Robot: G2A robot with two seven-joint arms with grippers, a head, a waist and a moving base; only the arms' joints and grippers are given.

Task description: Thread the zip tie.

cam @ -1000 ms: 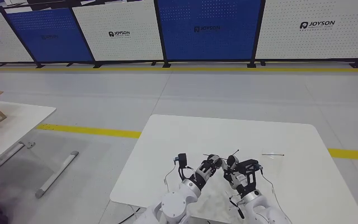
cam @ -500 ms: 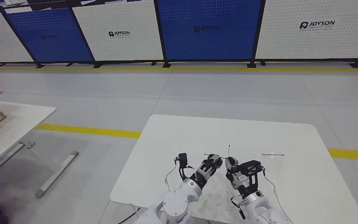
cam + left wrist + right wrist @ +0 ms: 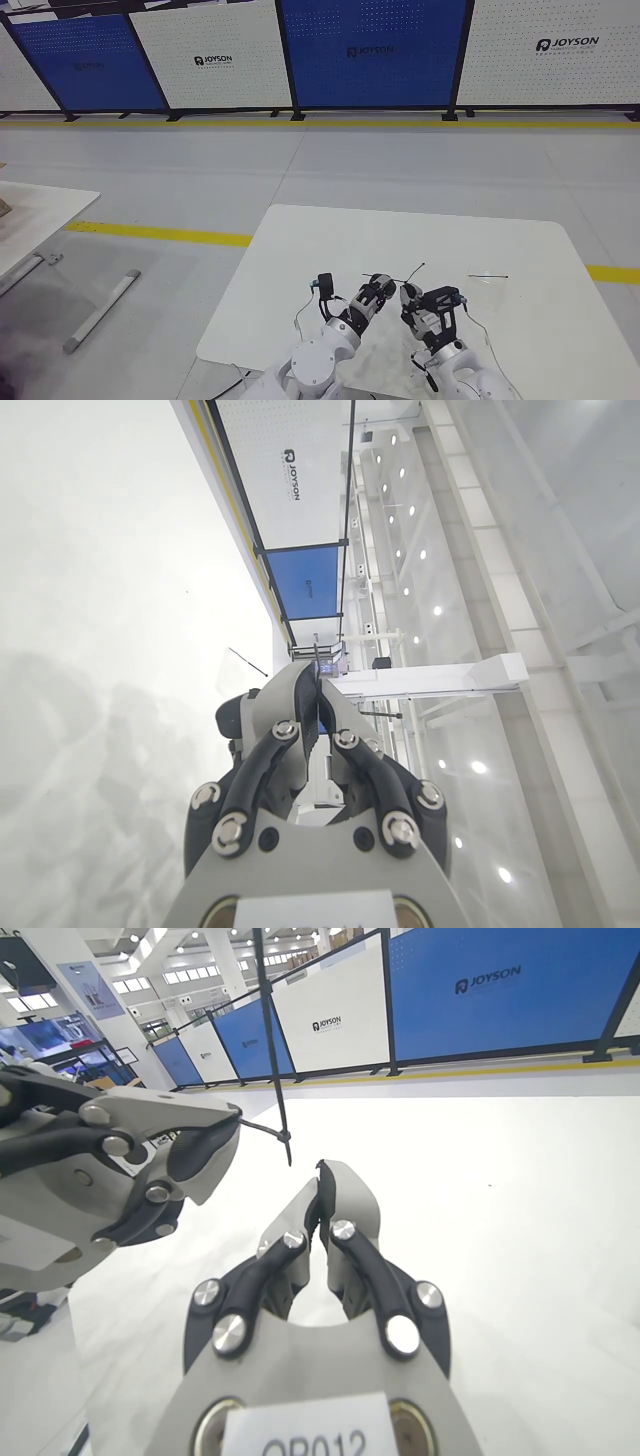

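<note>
Above table | left gripper clamps zip tie | right gripper closed, seemingly empty

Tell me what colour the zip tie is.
Black. The zip tie shows best in the right wrist view, where the left hand pinches its end.

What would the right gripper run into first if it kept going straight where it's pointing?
Probably the zip tie: its loose tip hangs just ahead of the shut right gripper, slightly to one side, held by the left gripper. Depth is unclear.
</note>
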